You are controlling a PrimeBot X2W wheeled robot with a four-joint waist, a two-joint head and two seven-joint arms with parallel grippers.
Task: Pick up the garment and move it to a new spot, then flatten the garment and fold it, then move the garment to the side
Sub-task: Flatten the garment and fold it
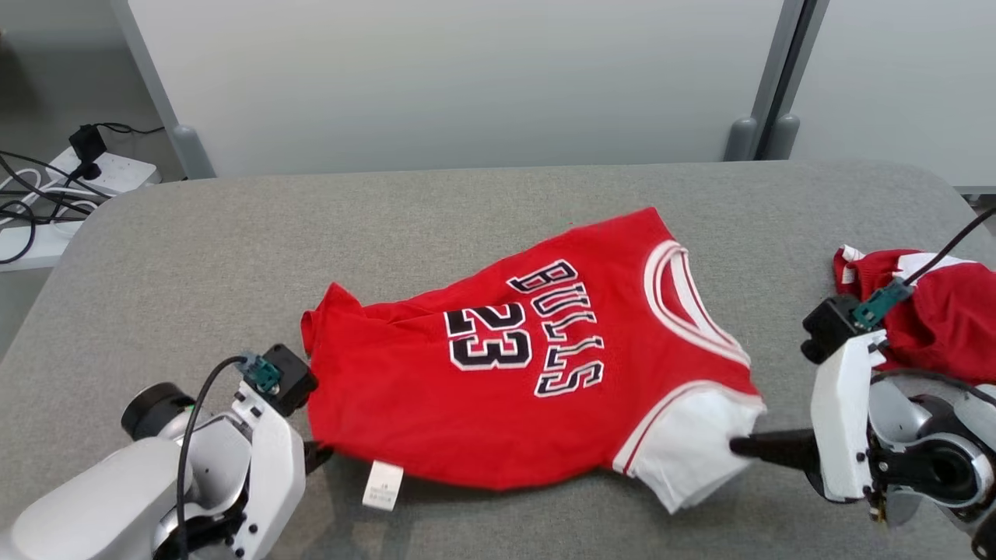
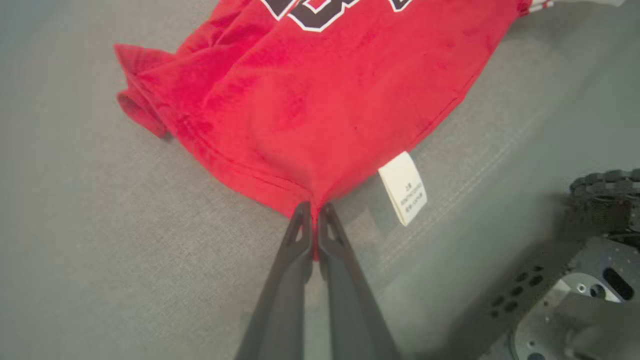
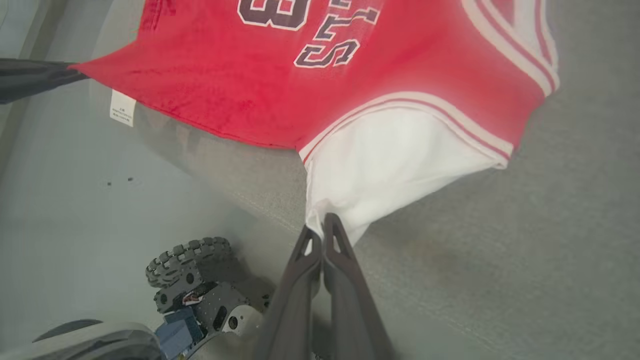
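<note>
Left gripper [image 2: 314,207]: clamping the hem corner of the red garment [image 1: 436,412], lower left. Right gripper [image 3: 320,222]: pinching its white sleeve, lower right. Garment spreading mid-frame across the grey fabric tabletop [image 1: 194,241]. Pale wall panels [image 1: 467,78] standing behind; power strip [image 1: 109,173] sitting upper left.

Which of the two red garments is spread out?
The Bulls 23 jersey at mid-table; the other red garment lies bunched at the right edge.

I have bare desk [image 1: 233,233] to pass over along the far side and across the left. The jersey [image 1: 498,373] covers the middle; a crumpled red garment [image 1: 941,319] blocks the right edge.
</note>
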